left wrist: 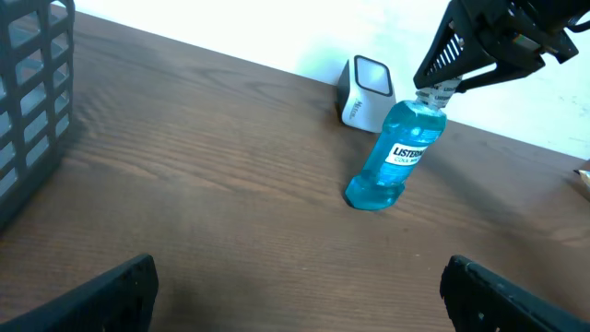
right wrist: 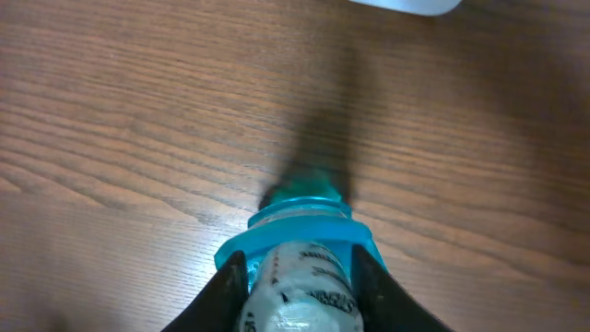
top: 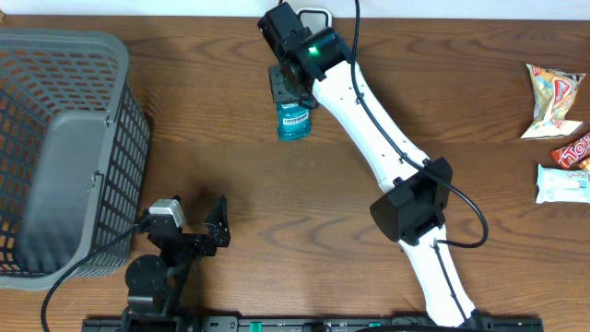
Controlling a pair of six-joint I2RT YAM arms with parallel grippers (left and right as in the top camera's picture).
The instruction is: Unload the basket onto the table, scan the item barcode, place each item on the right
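Overhead, at 12 o'clock on the wooden table [top: 212, 120]: we see the right gripper [left wrist: 431, 90] with jaws narrow, closed on the white cap end of a blue mouthwash bottle [left wrist: 395, 157]. In the left wrist view the bottle leans, base on the wood and cap up in the grip. Its Listerine label faces that cam. Right wrist cam looks straight down the bottle, w/ a black finger [right wrist: 230, 281] pressed against each side of the cap. The white scanner [left wrist: 367, 90] stands at the table's far edge, and overhead the bottle lies near it, at abt 6 to 7 o'clock of it, not touching. Left gripper [left wrist: 300, 267] sits low at 7 o'clock, jaws wide and holding nothing, well apart from the bottle. A gray mesh basket [top: 64, 148] fills the 9 o'clock side. Snack packs [top: 553, 101] lie at 3 o'clock, by the right edge. We can't tell from any view where the bottle's barcode faces.
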